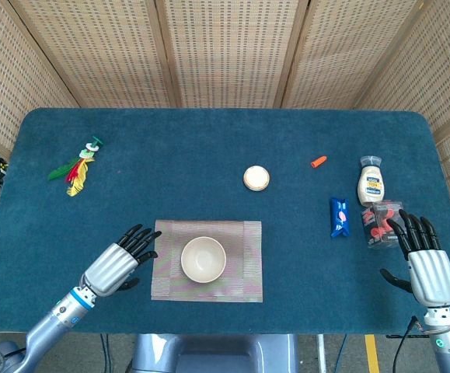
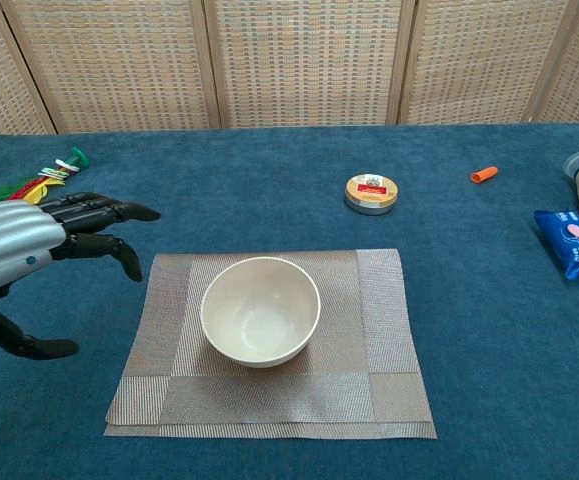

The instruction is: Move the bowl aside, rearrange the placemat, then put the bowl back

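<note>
The robot's left hand [image 1: 120, 260] hovers with its fingers spread and nothing in its grasp, its dark fingertips [image 2: 119, 212] reaching toward the left edge of the placemat [image 1: 244, 268] — near it, though whether they touch the weave cannot be told. The bowl [image 1: 203, 259], pale and empty, sits upright on the placemat, a little left of the mat's middle and just beside the fingertips. The grey woven placemat lies flat on the blue tabletop [image 1: 209, 148], close to the near edge.

At the near right corner the right hand [image 1: 425, 264] is likewise released, fingers apart and pointing away from the robot, holding nothing; it shows only in the head view. Just ahead of it lies a clear packet with red contents [image 1: 380, 221], and beyond that a squeeze bottle of pale sauce [image 1: 371, 182]. A blue snack packet [image 1: 339, 217] lies to the left of these, a small orange piece [image 1: 319, 162] farther back — and a round tin [image 1: 256, 178] rests behind the placemat near the middle of the tabletop. Well apart, at the far left, lies a bundle of red, yellow and green feathers [image 1: 77, 168]. Woven cane screens [image 1: 225, 47] stand behind.
</note>
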`<state>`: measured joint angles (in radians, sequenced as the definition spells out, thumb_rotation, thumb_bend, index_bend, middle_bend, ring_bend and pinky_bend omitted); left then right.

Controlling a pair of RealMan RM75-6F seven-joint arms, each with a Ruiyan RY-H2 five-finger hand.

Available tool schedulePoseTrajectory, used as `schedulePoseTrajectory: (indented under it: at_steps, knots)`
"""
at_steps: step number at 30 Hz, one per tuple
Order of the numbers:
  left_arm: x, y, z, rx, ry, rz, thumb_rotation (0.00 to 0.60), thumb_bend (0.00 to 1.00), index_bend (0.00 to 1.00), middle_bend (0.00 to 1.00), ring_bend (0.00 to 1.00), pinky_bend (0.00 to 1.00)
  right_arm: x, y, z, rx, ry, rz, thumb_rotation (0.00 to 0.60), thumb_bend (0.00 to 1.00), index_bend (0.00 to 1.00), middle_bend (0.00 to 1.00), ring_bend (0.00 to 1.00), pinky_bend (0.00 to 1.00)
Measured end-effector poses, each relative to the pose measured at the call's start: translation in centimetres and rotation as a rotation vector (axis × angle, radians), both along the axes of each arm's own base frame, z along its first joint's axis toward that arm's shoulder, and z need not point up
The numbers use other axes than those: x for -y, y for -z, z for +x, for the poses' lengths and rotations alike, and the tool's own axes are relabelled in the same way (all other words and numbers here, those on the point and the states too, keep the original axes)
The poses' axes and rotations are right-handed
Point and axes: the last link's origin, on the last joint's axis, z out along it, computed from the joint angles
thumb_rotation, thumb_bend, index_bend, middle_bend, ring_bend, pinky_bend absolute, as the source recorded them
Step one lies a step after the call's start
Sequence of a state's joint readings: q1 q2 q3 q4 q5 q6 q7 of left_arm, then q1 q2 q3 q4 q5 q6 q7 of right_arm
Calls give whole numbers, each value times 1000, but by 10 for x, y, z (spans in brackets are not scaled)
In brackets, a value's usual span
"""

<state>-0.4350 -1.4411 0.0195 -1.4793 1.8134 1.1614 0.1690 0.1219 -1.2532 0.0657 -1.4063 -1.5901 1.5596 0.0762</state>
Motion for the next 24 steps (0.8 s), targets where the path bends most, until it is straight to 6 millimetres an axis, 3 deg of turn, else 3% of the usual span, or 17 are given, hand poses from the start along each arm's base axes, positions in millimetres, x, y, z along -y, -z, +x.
schedulePoseTrajectory:
  at_steps: [3,8,24]
  knots:
    - [-3,9,9,-8,10,-16,600,208,294,0,0,0,0,-1,0,6,-1,-2,600,125,155,0,0,0]
    - [-7,20,22,-17,29,-36,600,317,315,0,0,0,1,-2,-1,16,-1,-4,600,125,157,0,0,0]
    - [-17,58,57,-80,95,-88,600,326,360,0,0,0,1,-5,-2,33,-2,-15,600,124,158,0,0,0]
